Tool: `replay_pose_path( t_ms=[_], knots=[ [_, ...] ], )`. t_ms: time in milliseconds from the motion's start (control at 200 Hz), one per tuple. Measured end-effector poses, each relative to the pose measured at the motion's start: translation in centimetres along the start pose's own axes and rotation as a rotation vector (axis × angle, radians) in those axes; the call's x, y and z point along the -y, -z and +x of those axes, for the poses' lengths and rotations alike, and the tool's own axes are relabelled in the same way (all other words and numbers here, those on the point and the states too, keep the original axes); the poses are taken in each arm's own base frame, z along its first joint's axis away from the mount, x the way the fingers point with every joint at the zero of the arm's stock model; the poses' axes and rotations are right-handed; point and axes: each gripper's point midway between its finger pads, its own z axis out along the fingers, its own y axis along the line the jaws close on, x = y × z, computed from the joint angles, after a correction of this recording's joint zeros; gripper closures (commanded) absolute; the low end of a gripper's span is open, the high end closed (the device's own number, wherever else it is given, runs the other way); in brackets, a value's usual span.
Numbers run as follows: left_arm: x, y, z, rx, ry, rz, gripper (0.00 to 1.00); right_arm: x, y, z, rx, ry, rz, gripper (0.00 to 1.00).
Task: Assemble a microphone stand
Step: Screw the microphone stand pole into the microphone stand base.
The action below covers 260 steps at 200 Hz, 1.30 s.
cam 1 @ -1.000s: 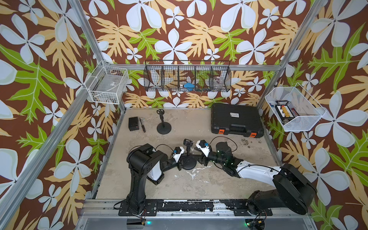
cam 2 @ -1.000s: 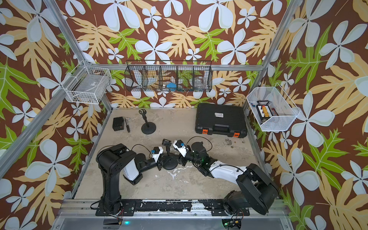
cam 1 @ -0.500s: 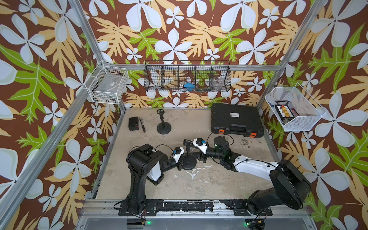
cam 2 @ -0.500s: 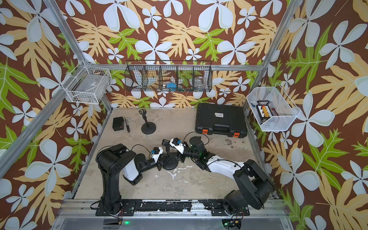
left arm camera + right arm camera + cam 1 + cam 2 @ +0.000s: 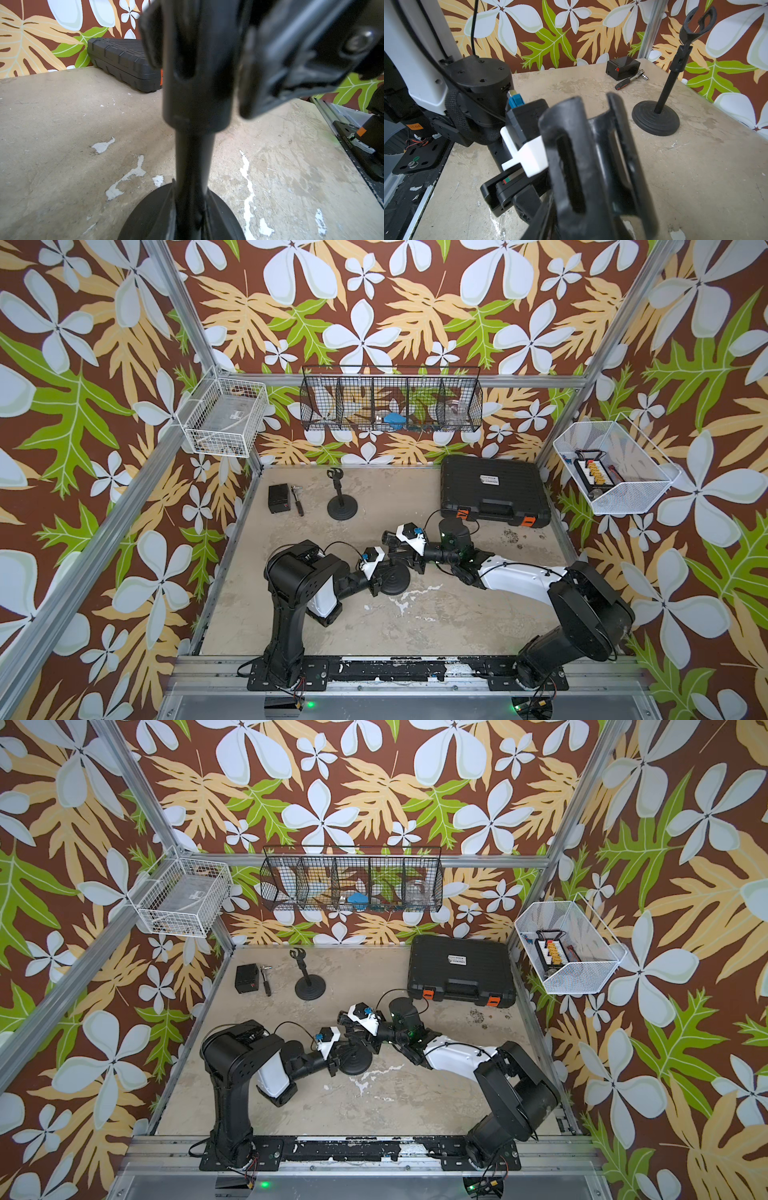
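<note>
A black microphone stand stands mid-table on its round base (image 5: 395, 580) (image 5: 145, 220). My left gripper (image 5: 383, 578) (image 5: 192, 209) is shut low on its thin pole (image 5: 194, 155). On top of the pole sits the slotted black microphone clip (image 5: 388, 537) (image 5: 583, 166), whose sleeve (image 5: 197, 99) covers the pole's upper end. My right gripper (image 5: 398, 555) (image 5: 571, 218) reaches in from the right and is closing on the clip, with its fingers (image 5: 270, 72) on both sides. The joint inside the sleeve is hidden.
A second, fully built stand (image 5: 341, 499) (image 5: 656, 116) stands at the back, next to a small black box (image 5: 278, 497) and a red-handled tool (image 5: 297, 506). A black case (image 5: 494, 491) lies at the back right. Wire baskets (image 5: 390, 404) hang on the walls.
My right gripper has moved left from beside the stand onto the clip, and its jaws are closing on it. The left gripper has kept still on the pole.
</note>
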Motion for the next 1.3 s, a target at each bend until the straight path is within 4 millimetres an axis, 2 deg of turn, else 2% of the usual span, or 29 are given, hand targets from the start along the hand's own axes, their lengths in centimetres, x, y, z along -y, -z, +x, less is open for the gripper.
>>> replay_pose_path(
  t_ms=[145,275,430,480,581,761,976,1081,1176,1301],
  knots=[
    [0.0,0.0,-0.1,0.003,-0.005,0.0,0.85,-0.3,0.0,-0.1,0.017,-0.049,-0.012,1.0],
    [0.2,0.0,-0.1,0.002,-0.011,0.009,0.82,-0.3,0.5,0.3,0.046,-0.074,0.057,1.0],
    [0.4,0.2,0.1,-0.007,0.008,0.014,0.57,-0.6,0.2,0.3,0.058,-0.089,0.194,1.0],
    [0.5,0.3,0.5,-0.021,0.036,0.018,0.55,-0.7,0.1,0.3,0.06,-0.105,0.245,1.0],
    [0.6,0.4,0.0,-0.009,0.034,0.019,0.53,-0.8,0.1,0.3,0.059,-0.139,0.36,1.0],
    [0.7,0.5,-0.4,-0.001,0.048,0.02,0.54,-0.5,0.3,0.4,0.063,-0.198,0.559,1.0],
    [0.6,0.3,-0.4,0.0,0.059,0.021,0.72,0.2,0.4,0.6,0.066,-0.253,0.664,1.0],
    [0.2,0.1,-0.3,-0.001,0.067,0.006,0.81,0.2,0.4,0.6,0.068,-0.256,0.662,0.73],
    [0.3,0.0,-0.3,0.002,0.045,0.013,0.83,0.2,0.4,0.9,0.049,-0.255,0.634,0.5],
    [0.3,0.1,-0.2,0.002,0.044,0.016,0.84,0.0,0.7,3.1,-0.024,-0.261,0.544,0.37]
  ],
)
